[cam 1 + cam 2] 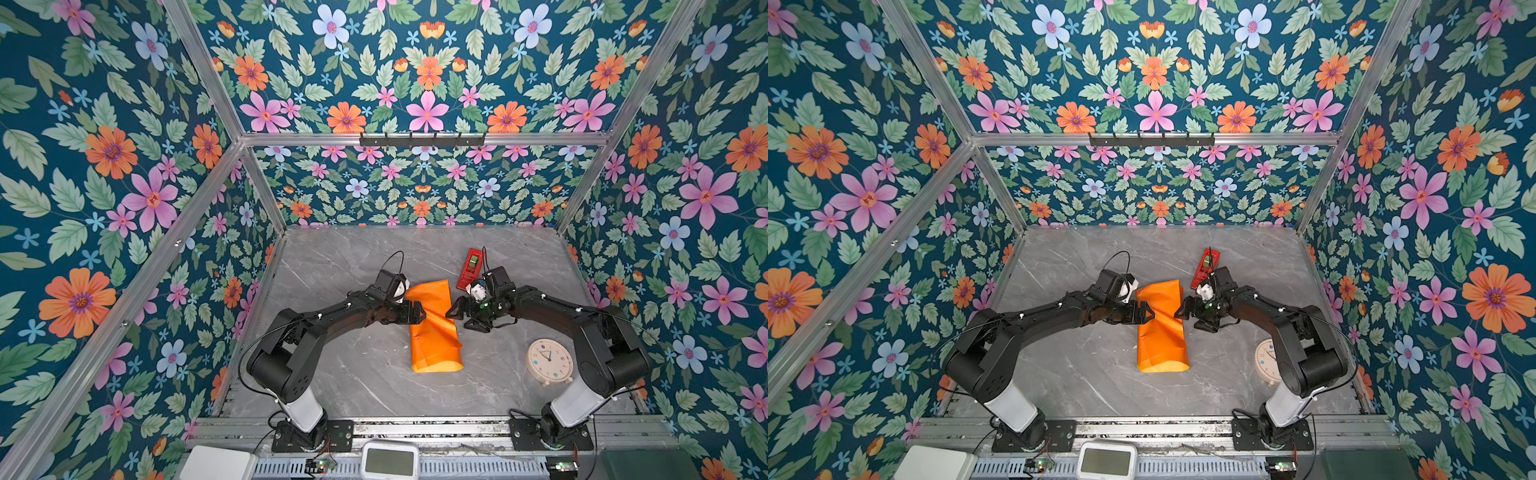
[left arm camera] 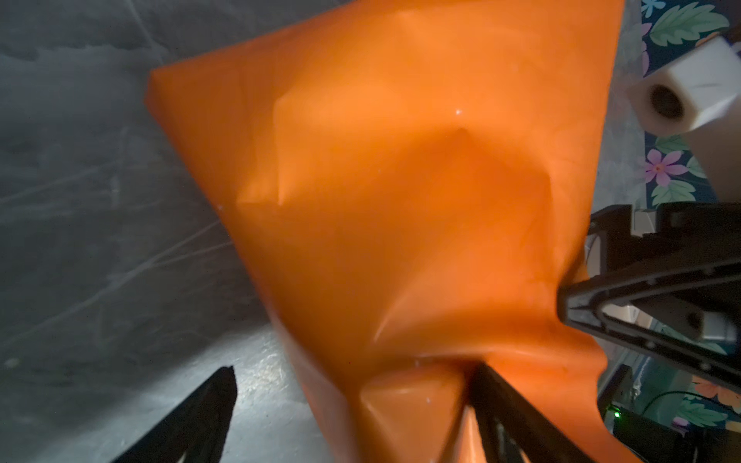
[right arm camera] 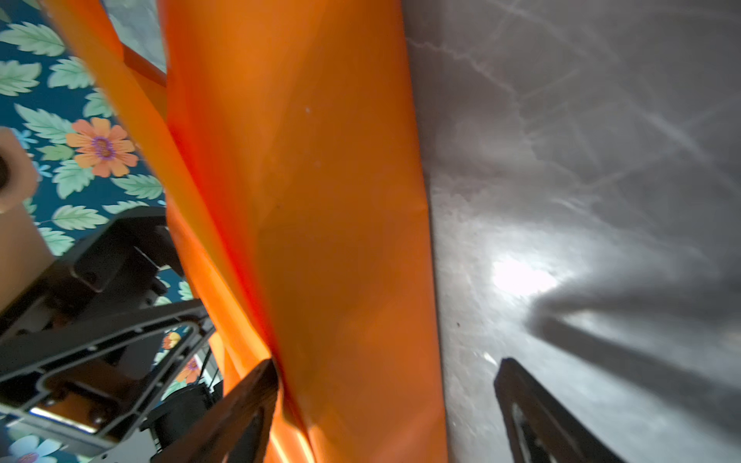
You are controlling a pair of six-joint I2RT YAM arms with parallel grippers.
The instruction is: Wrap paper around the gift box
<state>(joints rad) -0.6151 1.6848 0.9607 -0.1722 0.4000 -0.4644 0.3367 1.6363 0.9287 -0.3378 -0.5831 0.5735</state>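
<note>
Orange paper (image 1: 432, 328) folded mid-table. Wrist and top views show my left gripper (image 2: 355, 368), right gripper (image 3: 387, 361) released, each touching paper. Right arm (image 1: 561, 311) overlaps red gadget (image 1: 471, 266); clock (image 1: 549, 360) near-right.

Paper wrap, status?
Open: left gripper, right gripper, flanking paper. Paper folded over, orange out; box not in view. Red gadget close by right gripper.

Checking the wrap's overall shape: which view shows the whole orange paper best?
Both top views: the glossy orange paper sheet shows end to end, folded into a bundle. The left wrist view gives only a creased close-up patch; the right wrist view only one long side.
</note>
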